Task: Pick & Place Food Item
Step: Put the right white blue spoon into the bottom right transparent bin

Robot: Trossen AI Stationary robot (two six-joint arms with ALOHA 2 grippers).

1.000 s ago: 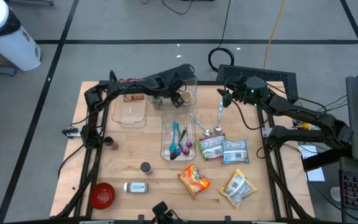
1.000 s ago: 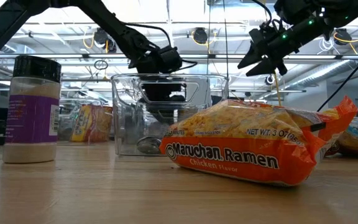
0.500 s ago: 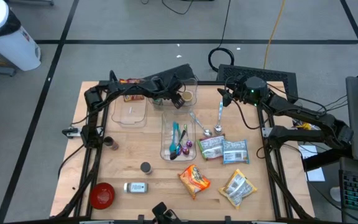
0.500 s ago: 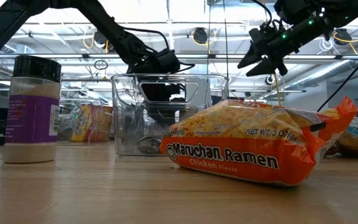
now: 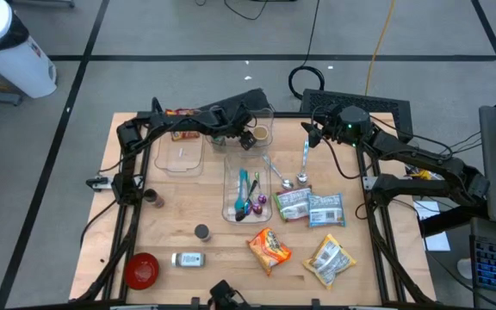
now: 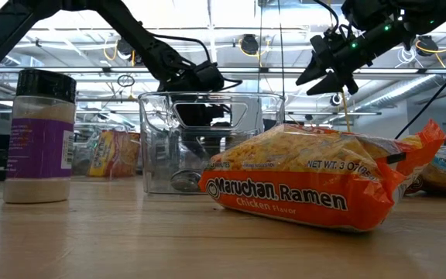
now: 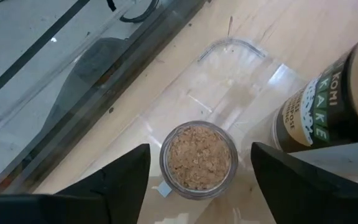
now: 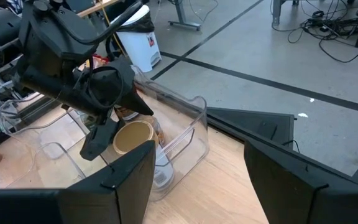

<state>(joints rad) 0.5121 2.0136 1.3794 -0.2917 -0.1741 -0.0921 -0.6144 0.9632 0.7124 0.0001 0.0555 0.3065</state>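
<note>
Up at the table's far edge, the left gripper [image 5: 246, 138] hangs with its jaws apart over a clear plastic bin [image 5: 263, 123], straddling without touching a small clear jar of tan crumbs [image 7: 198, 158] that stands inside beside a dark-labelled shaker bottle [image 7: 328, 106]. The right gripper [image 5: 311, 135] waits nearby over bare wood, jaws apart and empty. A long clear tray of coloured spoons [image 5: 246, 191] and the orange ramen packet [image 5: 269, 249] crowd the middle.

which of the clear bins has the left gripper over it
The far clear bin holding jars, at the table's back edge. The left gripper hangs over it; the bin with utensils and the empty one stand apart.
</note>
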